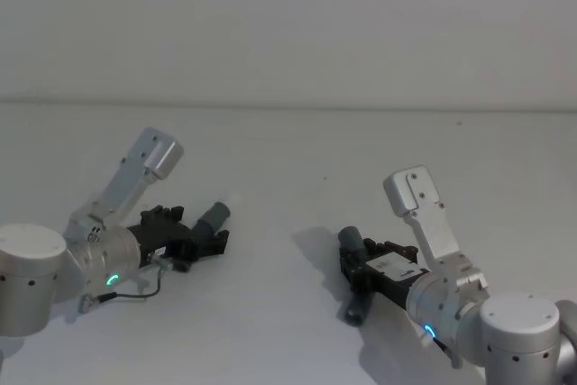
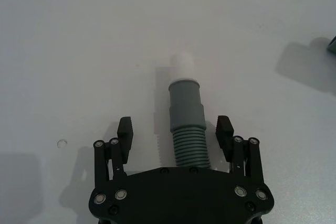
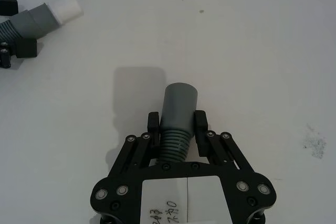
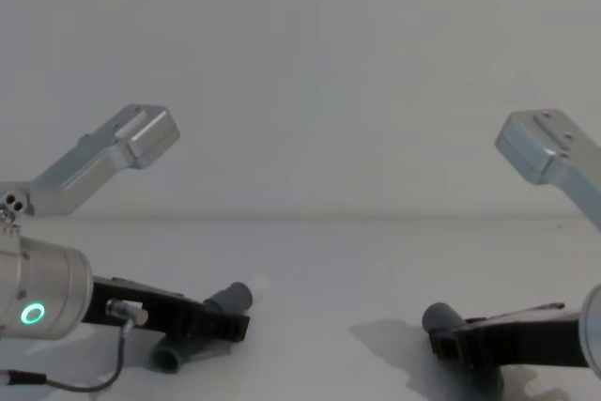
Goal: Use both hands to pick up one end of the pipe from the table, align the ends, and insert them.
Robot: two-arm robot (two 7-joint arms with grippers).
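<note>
- Your left gripper (image 2: 175, 128) sits low over the table (image 1: 297, 169) on the left side, released: both black fingers stand apart from the tube, with a gap on each side.
- Between those fingers lies the white-tipped pipe piece (image 2: 186, 114). Its ribbed section runs back under the gripper's palm, and its smooth grey collar reaches out beyond the fingertips.
- The white tip (image 2: 184, 66) points away from the gripper, toward the far right in the head view, and nearly blends into the pale table.
- In the chest view you can see this piece's other, bent end poking out below the left gripper, close to the surface.
- Your right gripper (image 3: 177, 120) is on the near right, clenched on the open-mouthed pipe piece (image 3: 178, 103): both fingertips press on the tube just where the ribs meet the smooth collar.
- The collar of that piece sticks out past the fingertips, pointing toward the far left, and its bent tail hangs on the near side of the gripper in the head view.
- You cannot tell whether the right piece rests on the table or is raised; its shadow lies just beside it.
- The two pieces are well apart, with bare table between them.
</note>
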